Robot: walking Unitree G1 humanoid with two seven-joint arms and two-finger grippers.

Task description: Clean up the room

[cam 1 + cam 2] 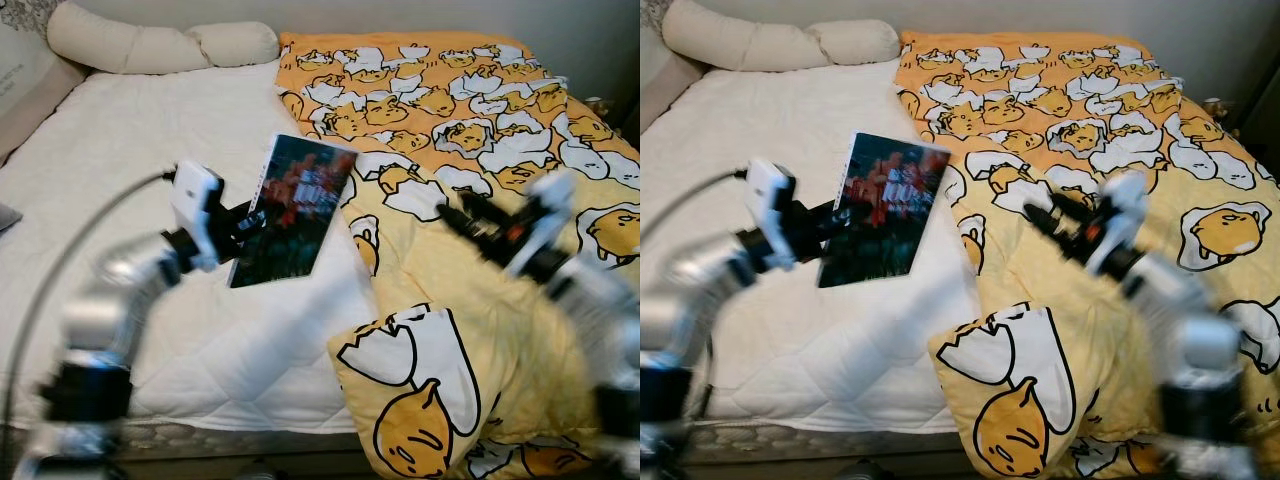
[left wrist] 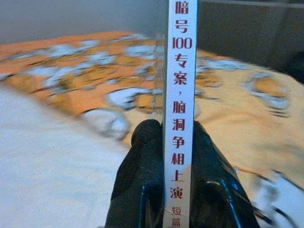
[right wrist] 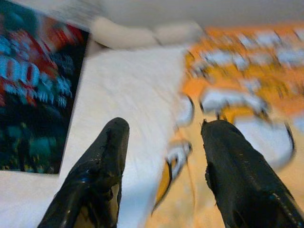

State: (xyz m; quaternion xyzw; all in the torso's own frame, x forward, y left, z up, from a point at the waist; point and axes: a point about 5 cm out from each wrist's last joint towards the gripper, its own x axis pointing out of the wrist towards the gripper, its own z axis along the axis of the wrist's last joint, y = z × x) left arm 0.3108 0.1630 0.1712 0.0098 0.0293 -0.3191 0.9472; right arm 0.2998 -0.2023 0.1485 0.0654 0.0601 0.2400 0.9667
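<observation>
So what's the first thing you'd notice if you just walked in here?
Probably the bright orange-yellow blanket with cartoon eggs, covering the bed's right half and bunched at the near edge. Next, the dark-covered book held up over the white mattress, with the left gripper shut on its spine.

A long cream bolster pillow lies along the white mattress's head.

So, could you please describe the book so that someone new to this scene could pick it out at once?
Start at the bed with the white quilted mattress, half covered by an orange and yellow cartoon-egg duvet. Over the white part, beside the duvet's edge, the left gripper holds a book tilted up. It is the one dark thing there, with a colourful cover and a white spine.
</observation>
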